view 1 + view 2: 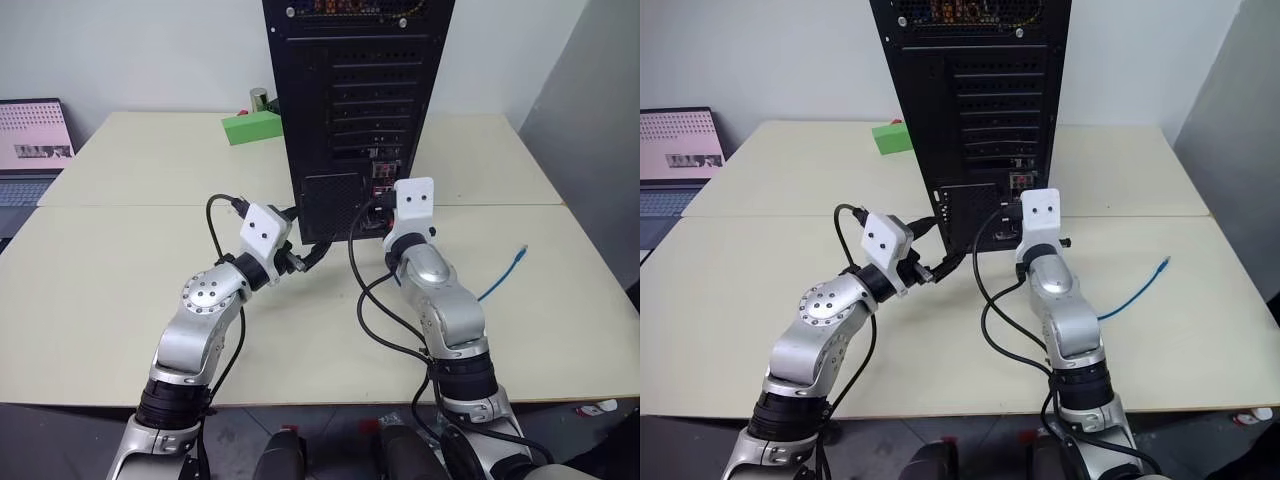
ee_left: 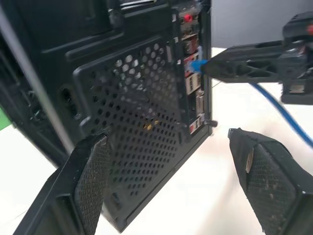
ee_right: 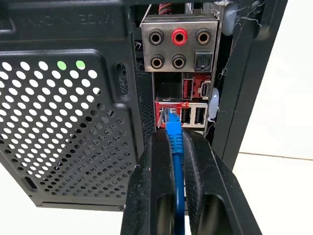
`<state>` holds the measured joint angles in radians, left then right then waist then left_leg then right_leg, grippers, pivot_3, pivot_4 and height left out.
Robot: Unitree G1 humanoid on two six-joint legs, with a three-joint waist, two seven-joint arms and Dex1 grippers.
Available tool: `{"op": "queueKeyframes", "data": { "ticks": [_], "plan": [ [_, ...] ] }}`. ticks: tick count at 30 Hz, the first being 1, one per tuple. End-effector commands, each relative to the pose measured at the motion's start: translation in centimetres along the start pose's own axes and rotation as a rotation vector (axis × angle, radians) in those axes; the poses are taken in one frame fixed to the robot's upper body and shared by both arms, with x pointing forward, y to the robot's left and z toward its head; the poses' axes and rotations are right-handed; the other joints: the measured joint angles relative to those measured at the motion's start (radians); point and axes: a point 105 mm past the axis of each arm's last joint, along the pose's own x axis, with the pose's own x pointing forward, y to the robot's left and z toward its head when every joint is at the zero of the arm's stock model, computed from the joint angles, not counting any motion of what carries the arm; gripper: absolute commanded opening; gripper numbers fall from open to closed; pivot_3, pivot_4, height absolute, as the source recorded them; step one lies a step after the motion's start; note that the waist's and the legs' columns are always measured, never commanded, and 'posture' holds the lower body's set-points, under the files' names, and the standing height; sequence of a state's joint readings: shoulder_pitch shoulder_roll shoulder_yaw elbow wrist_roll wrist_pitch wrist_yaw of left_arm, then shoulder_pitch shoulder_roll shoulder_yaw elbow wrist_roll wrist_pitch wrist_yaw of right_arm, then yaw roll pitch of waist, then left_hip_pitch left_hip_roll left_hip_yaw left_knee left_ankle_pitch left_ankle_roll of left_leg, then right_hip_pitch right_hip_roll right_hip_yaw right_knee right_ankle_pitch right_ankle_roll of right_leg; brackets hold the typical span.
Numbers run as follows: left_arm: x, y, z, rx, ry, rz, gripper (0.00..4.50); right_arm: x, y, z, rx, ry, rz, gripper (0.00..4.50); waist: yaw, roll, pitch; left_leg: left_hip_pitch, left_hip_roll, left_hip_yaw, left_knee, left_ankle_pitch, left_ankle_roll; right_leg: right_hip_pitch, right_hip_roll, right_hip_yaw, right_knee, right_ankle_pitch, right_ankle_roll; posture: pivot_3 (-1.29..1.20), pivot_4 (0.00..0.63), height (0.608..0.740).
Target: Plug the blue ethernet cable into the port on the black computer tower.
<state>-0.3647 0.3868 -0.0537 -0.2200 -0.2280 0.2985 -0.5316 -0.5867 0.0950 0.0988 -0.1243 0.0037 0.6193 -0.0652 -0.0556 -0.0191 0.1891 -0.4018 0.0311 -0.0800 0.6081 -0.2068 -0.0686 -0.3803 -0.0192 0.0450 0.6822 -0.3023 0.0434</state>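
Nearest the camera, both arms reach forward over the cream table (image 1: pixel 110 320) toward the rear of the black computer tower (image 1: pixel 350 100).

The right gripper (image 3: pixel 177 142) has its two black fingers pressed together on the blue ethernet cable (image 3: pixel 174 147), pinching it just behind the plug. The cable runs straight up between the fingers in the right wrist view, and the plug tip sits at the opening of a port in the red-framed connector block, beside two further ports in that block. Whether the plug is fully seated cannot be told. In the left wrist view the same gripper shows from the side, level, with the blue plug at the coloured connector strip.

The left gripper (image 2: pixel 171 181) has its fingers spread wide and holds nothing. It hovers just beside the lower corner of the tower, facing the perforated mesh vent (image 2: pixel 142 122).

Behind the right arm the blue cable trails across the table, well apart from the tower, with its free end (image 1: pixel 520 253) lying on the surface.

The tower stands upright at the seam between two tables, its rear toward the robot, showing perforated slot covers (image 1: pixel 375 110) above the connector strip.

Farther back, a green box (image 1: pixel 252 127) lies just beside the tower. A laptop (image 1: pixel 30 150) with a pink screen sits at the far left edge.
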Motion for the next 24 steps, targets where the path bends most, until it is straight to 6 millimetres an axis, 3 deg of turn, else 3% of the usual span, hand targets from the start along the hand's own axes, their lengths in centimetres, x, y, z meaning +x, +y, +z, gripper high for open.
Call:
{"op": "queueKeyframes", "data": {
  "ticks": [1, 16, 18, 19, 24],
  "plan": [
    [-0.1, -0.3, 1.2, 0.033, -0.054, 0.009, 3.92, 0.5, 1.0, 2.3, -0.003, -0.065, 0.043, 0.00, -0.004, 0.000, 0.000, 0.000, 0.000, 0.000, 0.000, 0.000, 0.000, 0.000, 0.000, 0.000, 0.000, 0.000, 0.000, 0.00, 0.150, 0.740],
    [-0.3, -0.2, 1.0, 0.025, -0.062, 0.039, 3.92, 0.7, 1.0, 1.8, 0.049, -0.047, 0.084, 0.00, -0.015, 0.000, 0.000, 0.001, 0.000, 0.000, 0.000, 0.000, 0.000, 0.000, 0.001, 0.001, 0.001, 0.000, 0.000, 0.00, 0.150, 0.740],
    [-0.3, -0.2, 1.0, 0.026, -0.061, 0.039, 3.92, 0.4, 0.8, 1.4, 0.051, -0.034, 0.092, 0.70, -0.015, 0.000, 0.000, 0.001, 0.000, 0.000, 0.000, 0.000, 0.000, 0.000, 0.001, 0.001, 0.001, 0.000, 0.000, 0.00, 0.150, 0.740],
    [-0.3, -0.1, 1.0, 0.026, -0.061, 0.040, 3.92, 0.2, 0.8, 1.2, 0.050, -0.030, 0.095, 0.72, -0.015, 0.000, 0.000, 0.001, 0.000, 0.000, 0.000, 0.000, 0.000, 0.000, 0.001, 0.001, 0.001, 0.000, 0.000, 0.00, 0.150, 0.740],
    [-0.3, 0.3, 0.9, 0.031, -0.055, 0.046, 3.92, -2.0, -0.2, 0.5, 0.096, -0.009, 0.114, 1.75, 0.000, 0.000, 0.000, -0.001, 0.000, 0.000, 0.000, 0.000, 0.000, -0.001, 0.000, 0.000, -0.001, 0.000, 0.000, 0.00, 0.150, 0.740]
  ]
}}
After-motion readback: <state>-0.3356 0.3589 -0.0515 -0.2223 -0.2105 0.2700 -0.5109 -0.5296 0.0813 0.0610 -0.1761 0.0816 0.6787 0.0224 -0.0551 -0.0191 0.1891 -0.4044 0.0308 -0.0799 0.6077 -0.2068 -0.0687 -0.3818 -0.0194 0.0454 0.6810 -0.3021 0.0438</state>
